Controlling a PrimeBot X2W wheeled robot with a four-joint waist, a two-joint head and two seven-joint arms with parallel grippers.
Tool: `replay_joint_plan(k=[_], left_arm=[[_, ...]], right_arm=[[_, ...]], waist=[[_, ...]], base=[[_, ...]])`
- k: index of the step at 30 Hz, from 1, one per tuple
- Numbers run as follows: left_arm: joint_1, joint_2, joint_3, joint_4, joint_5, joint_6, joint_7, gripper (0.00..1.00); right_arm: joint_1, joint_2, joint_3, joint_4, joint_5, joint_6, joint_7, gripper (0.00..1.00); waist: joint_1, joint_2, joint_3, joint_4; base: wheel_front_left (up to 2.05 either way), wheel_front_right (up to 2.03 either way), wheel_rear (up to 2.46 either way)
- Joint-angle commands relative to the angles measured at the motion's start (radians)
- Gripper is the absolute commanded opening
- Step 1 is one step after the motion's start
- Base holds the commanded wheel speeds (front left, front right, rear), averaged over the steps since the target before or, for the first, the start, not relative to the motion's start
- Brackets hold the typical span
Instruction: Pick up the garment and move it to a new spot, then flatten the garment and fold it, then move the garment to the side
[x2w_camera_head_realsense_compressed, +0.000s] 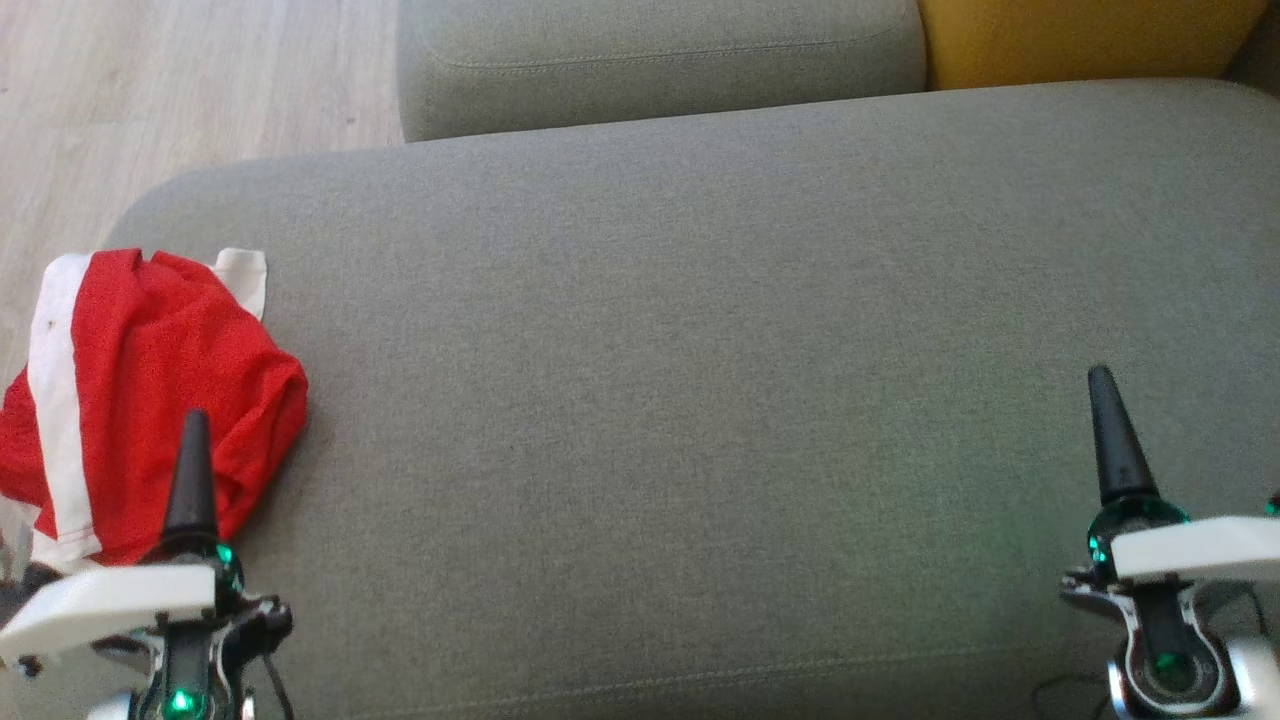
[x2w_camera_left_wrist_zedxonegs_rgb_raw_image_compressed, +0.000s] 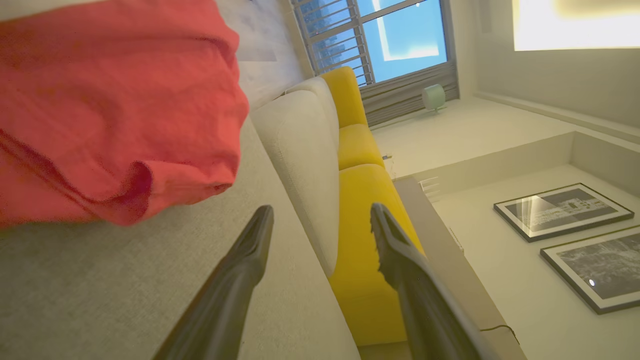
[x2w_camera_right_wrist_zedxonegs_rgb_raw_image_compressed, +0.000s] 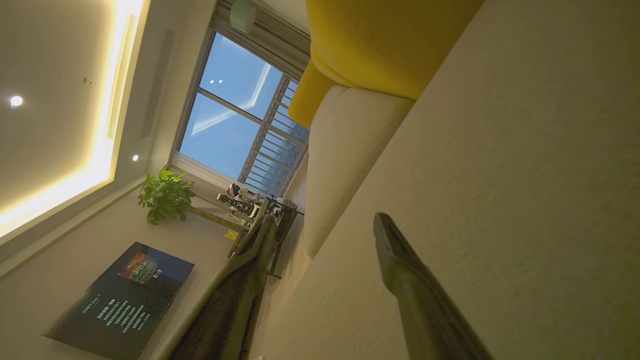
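Observation:
A crumpled red garment (x2w_camera_head_realsense_compressed: 150, 380) with white bands lies bunched at the left end of the grey sofa seat (x2w_camera_head_realsense_compressed: 700, 350), partly over its left edge. My left gripper (x2w_camera_head_realsense_compressed: 192, 430) stands at the garment's near edge, open, with nothing between its fingers. In the left wrist view the garment (x2w_camera_left_wrist_zedxonegs_rgb_raw_image_compressed: 110, 100) sits up and to the left of the left gripper (x2w_camera_left_wrist_zedxonegs_rgb_raw_image_compressed: 321, 210), apart from the fingertips. My right gripper (x2w_camera_head_realsense_compressed: 1112, 400) is far to the right over bare seat fabric. It is open and empty, as the right wrist view shows of this gripper (x2w_camera_right_wrist_zedxonegs_rgb_raw_image_compressed: 325, 219).
A grey cushion (x2w_camera_head_realsense_compressed: 650, 60) and a yellow cushion (x2w_camera_head_realsense_compressed: 1080, 40) line the far edge of the seat. Pale wooden floor (x2w_camera_head_realsense_compressed: 150, 90) lies beyond the left end. The wide middle of the seat is bare fabric.

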Motion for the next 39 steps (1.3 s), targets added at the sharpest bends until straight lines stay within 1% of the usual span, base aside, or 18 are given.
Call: replay_joint_plan(k=[1, 5, 6, 7, 12, 16, 18, 20, 22, 26, 30, 34, 39], left_arm=[[-0.062, 0.012, 0.011, -0.064, 0.044, 0.014, -0.015, 1.0], [-0.065, 0.013, -0.009, -0.116, 0.123, 0.045, -0.027, 1.0], [-0.065, 0.013, -0.009, -0.116, 0.123, 0.045, -0.027, 1.0], [-0.066, 0.013, -0.015, -0.128, 0.146, 0.05, -0.03, 1.0], [-0.063, 0.013, -0.057, -0.173, 0.254, 0.073, -0.044, 1.0], [-0.056, 0.014, -0.093, -0.193, 0.339, 0.081, -0.056, 1.0], [-0.053, 0.014, -0.107, -0.2, 0.381, 0.088, -0.062, 1.0], [-0.049, 0.021, -0.126, -0.2, 0.425, 0.095, -0.068, 1.0], [-0.049, 0.038, -0.147, -0.204, 0.477, 0.113, -0.074, 1.0], [-0.054, 0.088, -0.207, -0.211, 0.58, 0.18, -0.086, 1.0], [-0.064, 0.147, -0.29, -0.209, 0.666, 0.279, -0.098, 1.0], [-0.078, 0.206, -0.384, -0.183, 0.729, 0.359, -0.11, 1.0], [-0.105, 0.259, -0.478, -0.153, 0.777, 0.447, -0.125, 1.0]], right_arm=[[-0.063, -0.009, 0.007, -0.065, -0.054, 0.0, -0.014, 1.0], [-0.071, -0.01, 0.026, -0.109, -0.143, 0.0, -0.025, 1.0], [-0.071, -0.01, 0.026, -0.109, -0.143, 0.0, -0.025, 1.0], [-0.073, -0.01, 0.029, -0.117, -0.162, 0.0, -0.028, 1.0], [-0.073, -0.01, 0.061, -0.143, -0.267, 0.0, -0.043, 1.0], [-0.076, -0.01, 0.091, -0.158, -0.375, 0.0, -0.055, 1.0], [-0.075, -0.01, 0.098, -0.16, -0.411, 0.0, -0.061, 1.0], [-0.074, -0.011, 0.111, -0.162, -0.452, 0.0, -0.067, 1.0], [-0.073, -0.011, 0.108, -0.163, -0.487, 0.0, -0.073, 1.0], [-0.082, -0.011, 0.117, -0.197, -0.559, 0.0, -0.084, 1.0], [-0.079, -0.011, 0.146, -0.215, -0.646, 0.0, -0.096, 1.0], [-0.077, -0.011, 0.156, -0.229, -0.722, 0.0, -0.108, 1.0], [-0.073, -0.012, 0.161, -0.238, -0.789, 0.0, -0.123, 1.0]], waist=[[0.0, 0.0, 0.0, 0.0], [0.0, 0.0, 0.001, 0.001], [0.0, 0.0, 0.001, 0.001], [0.0, 0.0, 0.001, 0.001], [0.0, 0.0, 0.001, 0.001], [0.0, 0.0, 0.003, 0.0], [0.0, 0.0, 0.003, -0.001], [0.0, 0.0, 0.003, 0.0], [0.0, 0.0, 0.003, -0.001], [0.0, 0.0, 0.004, -0.004], [0.0, 0.0, 0.005, -0.006], [0.0, 0.0, 0.006, -0.008], [0.0, 0.0, 0.006, -0.009]], base=[[0.0, 0.0, 0.0], [0.0, 0.0, 0.0], [0.0, 0.0, 0.0], [0.0, 0.0, 0.0], [0.0, 0.0, 0.0], [0.0, 0.0, 0.0], [0.0, 0.0, 0.0], [0.0, 0.0, 0.0], [0.0, 0.0, 0.0], [0.0, 0.0, 0.0], [0.0, 0.0, 0.0], [0.0, 0.0, 0.0], [0.0, 0.0, 0.0]])
